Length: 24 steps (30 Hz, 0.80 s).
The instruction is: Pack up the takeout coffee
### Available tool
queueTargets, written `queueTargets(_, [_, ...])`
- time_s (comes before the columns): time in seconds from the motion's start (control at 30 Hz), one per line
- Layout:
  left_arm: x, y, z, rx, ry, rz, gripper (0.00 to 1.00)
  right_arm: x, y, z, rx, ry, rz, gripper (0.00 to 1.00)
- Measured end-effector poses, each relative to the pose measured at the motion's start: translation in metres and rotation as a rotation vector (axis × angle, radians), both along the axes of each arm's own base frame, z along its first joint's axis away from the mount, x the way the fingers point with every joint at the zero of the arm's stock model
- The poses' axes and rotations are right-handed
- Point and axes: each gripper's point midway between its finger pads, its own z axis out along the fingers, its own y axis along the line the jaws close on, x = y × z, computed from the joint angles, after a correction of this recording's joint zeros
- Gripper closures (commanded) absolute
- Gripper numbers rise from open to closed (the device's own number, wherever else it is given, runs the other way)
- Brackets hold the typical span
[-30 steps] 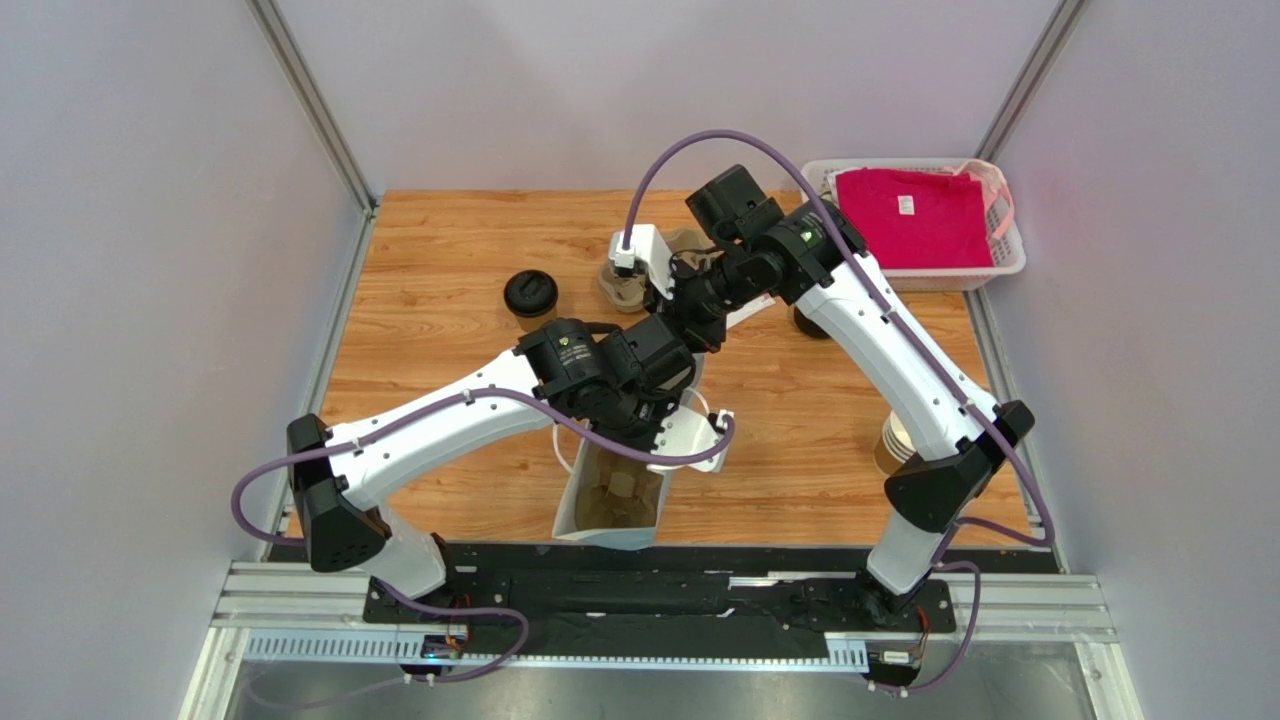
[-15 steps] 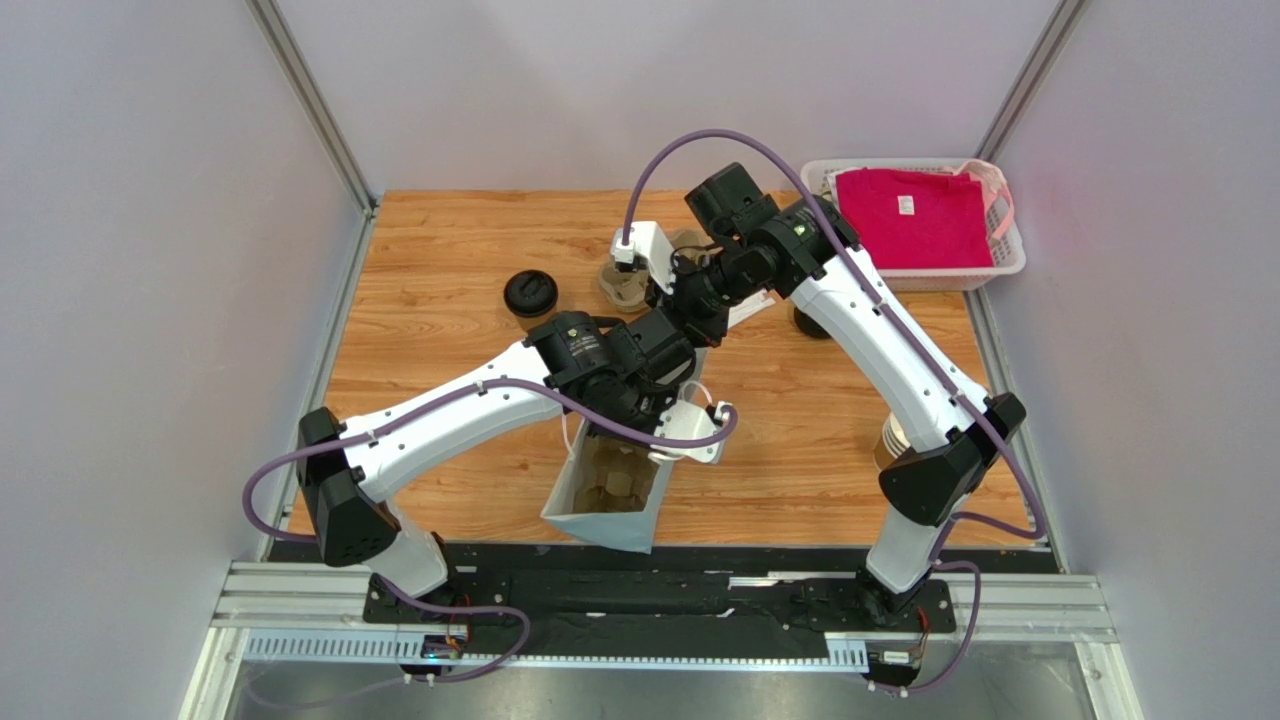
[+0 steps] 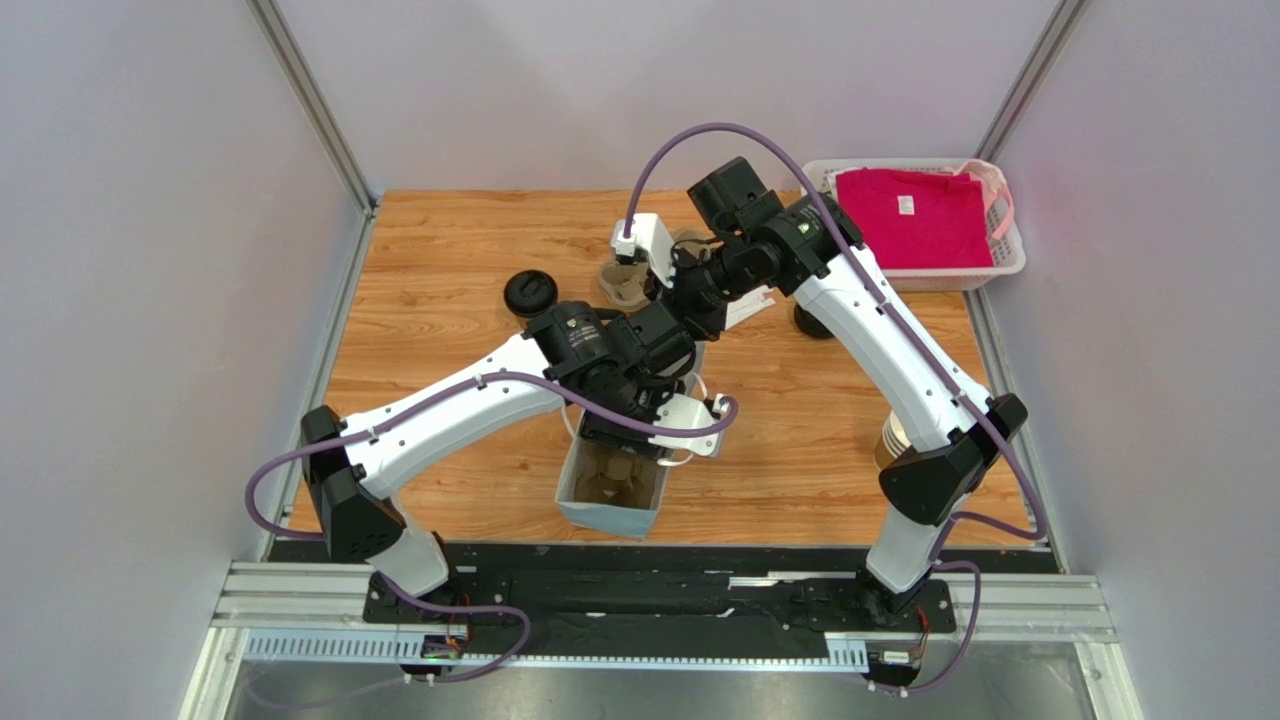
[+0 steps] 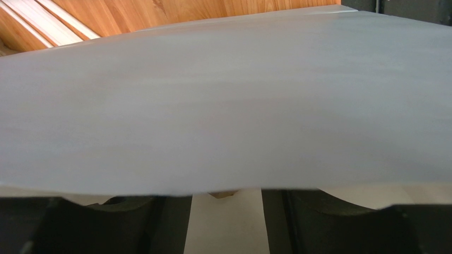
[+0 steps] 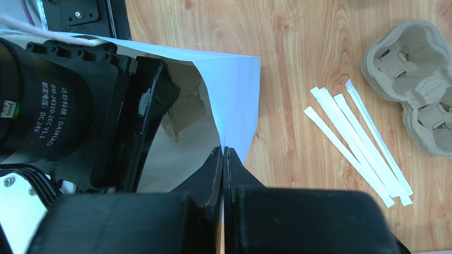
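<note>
The takeout coffee (image 3: 529, 290), a brown cup with a black lid, stands at the back left of the table, apart from both arms. A white paper bag (image 3: 607, 488) stands open near the front edge, with a cardboard cup carrier (image 5: 185, 114) inside. My right gripper (image 5: 224, 151) is shut on the bag's (image 5: 236, 90) top edge. My left gripper (image 4: 225, 225) is at the bag's mouth with its jaws apart, and the bag's wall (image 4: 223, 100) fills its view. Its dark fingers (image 5: 151, 100) show inside the bag in the right wrist view.
A stack of cardboard cup carriers (image 5: 414, 84) and several wrapped straws (image 5: 355, 143) lie behind the bag. A stack of lidless cups (image 3: 894, 443) stands at the right. A white basket with a pink cloth (image 3: 917, 218) sits at the back right.
My left gripper has opened at the bag's mouth. The bag tilted, then settled more upright. My right gripper has kept its hold on the bag's edge.
</note>
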Motion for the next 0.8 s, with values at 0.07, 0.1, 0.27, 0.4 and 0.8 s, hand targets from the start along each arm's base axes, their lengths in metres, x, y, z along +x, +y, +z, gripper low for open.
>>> queueTargets(0.07, [0.000, 0.001, 0.002, 0.002, 0.002, 0.003, 0.41, 0.001, 0.001, 0.002, 0.007, -0.007, 0.000, 1.00])
queueTargets(0.1, [0.000, 0.001, 0.003, 0.001, 0.001, 0.005, 0.41, 0.002, 0.002, 0.003, 0.012, -0.010, 0.001, 1.00])
queueTargets(0.27, [0.002, -0.002, 0.008, -0.021, -0.007, 0.019, 0.36, 0.003, 0.003, 0.005, 0.021, -0.016, 0.002, 1.00])
queueTargets(0.4, [0.007, -0.010, 0.018, -0.088, -0.042, 0.030, 0.34, 0.001, 0.004, 0.005, 0.019, -0.014, 0.007, 1.00])
queueTargets(0.8, [0.022, -0.026, 0.049, -0.257, -0.156, 0.048, 0.34, -0.010, 0.013, 0.000, 0.016, 0.009, 0.046, 1.00])
